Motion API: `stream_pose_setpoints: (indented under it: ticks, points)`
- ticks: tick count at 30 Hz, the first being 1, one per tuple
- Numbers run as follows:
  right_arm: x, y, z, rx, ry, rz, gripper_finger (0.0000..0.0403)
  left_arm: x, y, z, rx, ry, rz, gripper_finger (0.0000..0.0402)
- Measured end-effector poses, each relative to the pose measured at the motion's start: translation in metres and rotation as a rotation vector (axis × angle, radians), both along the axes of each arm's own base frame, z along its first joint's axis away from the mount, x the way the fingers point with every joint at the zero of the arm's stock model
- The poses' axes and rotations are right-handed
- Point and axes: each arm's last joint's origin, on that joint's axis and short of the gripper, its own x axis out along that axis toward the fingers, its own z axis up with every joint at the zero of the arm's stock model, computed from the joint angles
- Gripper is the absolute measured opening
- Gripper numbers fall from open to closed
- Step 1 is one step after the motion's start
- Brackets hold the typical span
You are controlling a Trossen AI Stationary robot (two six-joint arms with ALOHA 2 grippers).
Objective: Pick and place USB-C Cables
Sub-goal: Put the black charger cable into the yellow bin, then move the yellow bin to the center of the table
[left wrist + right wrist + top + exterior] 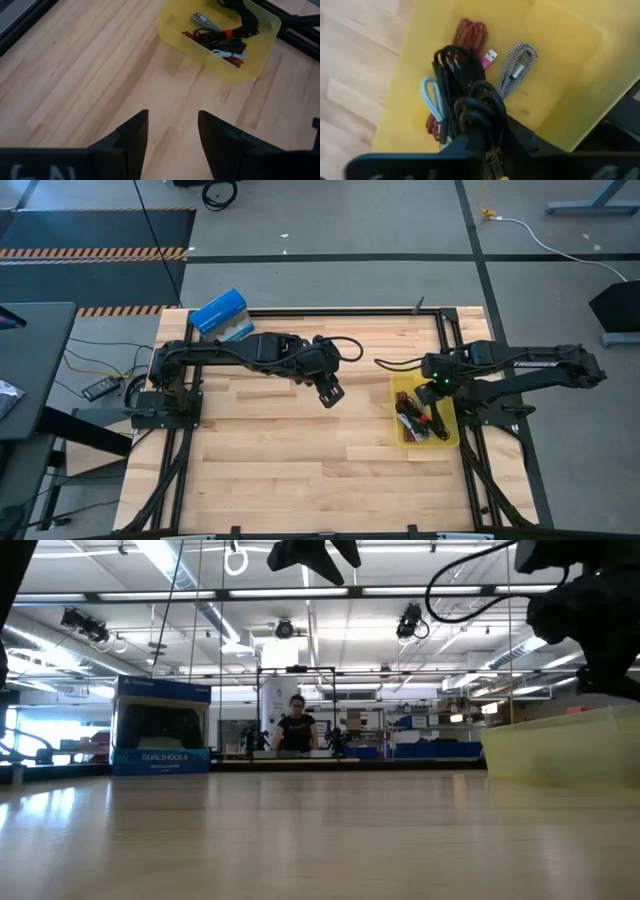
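Note:
A yellow bin [450, 435] stands on the table's right side. In it lie a maroon cable [468, 34], a silver-grey cable [517, 65], a pale blue cable [431, 97] and a black bundle [445, 75]. My right gripper [437, 387] is over the bin's far end, shut on another black cable bundle [481, 102]. My left gripper [330, 393] is open and empty above the middle of the table, left of the bin; its fingers [135, 135] frame bare wood. My right gripper pinches the black cable bundle between its two fingers [520, 140], which point down into the bin. The coiled loops [480, 95] stick out beyond the fingertips. In the left wrist view the bundle [248, 20] hangs down into the bin; whether it rests on the other cables I cannot tell.
A blue rectangular box [218, 312] stands at the table's far left corner and also shows in the low view [160, 730]. Black frame rails run along the table's edges. Bare wood lies between the left gripper and the near edge. A person shows in the room beyond.

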Motion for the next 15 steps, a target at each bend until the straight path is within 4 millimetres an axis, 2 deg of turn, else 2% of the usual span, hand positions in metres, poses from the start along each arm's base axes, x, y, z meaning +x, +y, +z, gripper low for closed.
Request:
stream_pose_setpoints:
  ticks: [10,13,15]
  points:
    - [0.008,-0.004,-0.004,0.016,0.032,-0.024,0.0173,-0.001,-0.002,-0.001,-0.019,0.004,0.02,0.0178]
    - [0.014,-0.004,-0.003,0.026,-0.039,-0.018,0.0195,-0.003,-0.002,-0.002,-0.018,0.034,0.021,0.0178]
    - [0.023,-0.004,0.001,0.05,-0.15,0.003,0.0203,-0.006,-0.002,-0.004,-0.015,0.07,0.02,0.0177]
